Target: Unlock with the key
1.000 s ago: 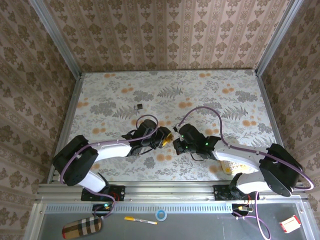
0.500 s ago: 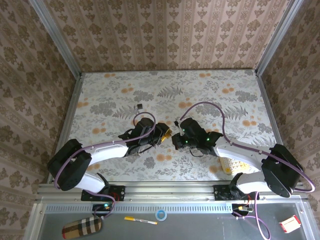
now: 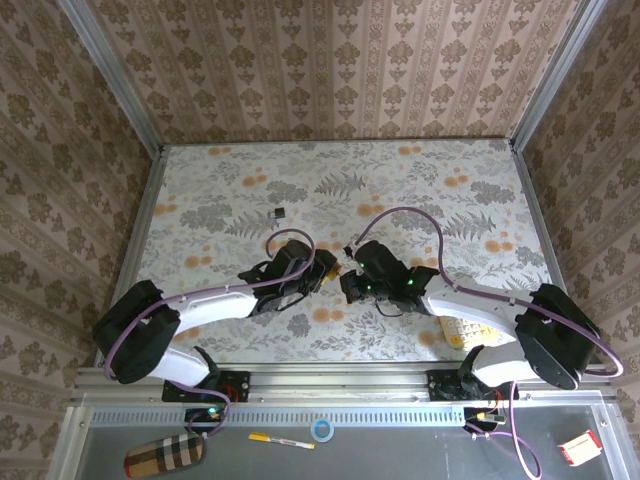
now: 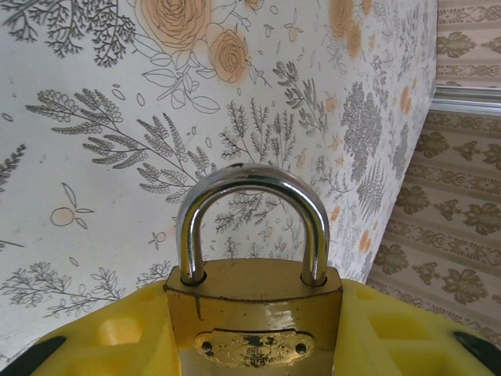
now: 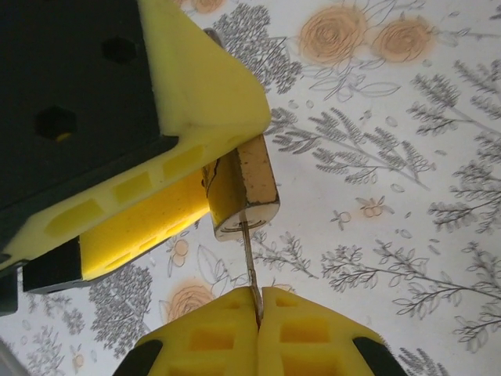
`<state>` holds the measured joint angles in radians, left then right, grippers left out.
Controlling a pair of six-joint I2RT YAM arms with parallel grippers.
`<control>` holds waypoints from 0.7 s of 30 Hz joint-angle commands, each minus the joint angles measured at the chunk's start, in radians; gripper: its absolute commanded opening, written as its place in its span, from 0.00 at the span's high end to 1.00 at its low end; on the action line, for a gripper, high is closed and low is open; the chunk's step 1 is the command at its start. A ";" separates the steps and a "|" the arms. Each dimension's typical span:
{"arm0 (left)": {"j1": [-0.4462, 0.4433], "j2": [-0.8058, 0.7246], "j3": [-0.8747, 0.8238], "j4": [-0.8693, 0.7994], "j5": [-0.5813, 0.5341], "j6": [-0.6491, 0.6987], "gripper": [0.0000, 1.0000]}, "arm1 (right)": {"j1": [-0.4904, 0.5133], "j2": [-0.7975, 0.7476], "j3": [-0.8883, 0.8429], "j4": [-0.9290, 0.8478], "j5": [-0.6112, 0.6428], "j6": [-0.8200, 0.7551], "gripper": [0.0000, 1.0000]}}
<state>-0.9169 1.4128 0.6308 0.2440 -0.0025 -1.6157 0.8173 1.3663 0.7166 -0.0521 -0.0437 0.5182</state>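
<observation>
Thin metal key, only its slim blade showing, sits pinched in the right gripper, yellow pads closed. Its tip meets the base of the brass padlock just ahead, clamped by the left gripper over a floral tabletop enclosed by patterned-wallpaper walls.

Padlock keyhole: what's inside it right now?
The key: its thin blade runs up into the bottom face of the padlock. How deep it sits is hidden by the body, and its head is covered by the shut right tool.
</observation>
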 commanded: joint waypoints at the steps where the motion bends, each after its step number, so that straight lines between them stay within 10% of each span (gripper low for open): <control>1: -0.077 -0.053 0.048 0.091 0.148 0.035 1.00 | -0.039 0.015 0.053 0.254 -0.141 -0.005 1.00; 10: -0.077 -0.095 0.004 0.149 0.120 0.040 1.00 | -0.129 0.003 0.026 0.358 -0.298 0.100 1.00; 21: -0.092 -0.090 0.015 0.128 0.139 0.030 1.00 | -0.092 0.011 0.075 0.261 -0.196 -0.002 1.00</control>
<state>-0.9333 1.3525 0.6220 0.2844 -0.0566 -1.6005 0.7082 1.3697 0.7105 0.0746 -0.2512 0.5491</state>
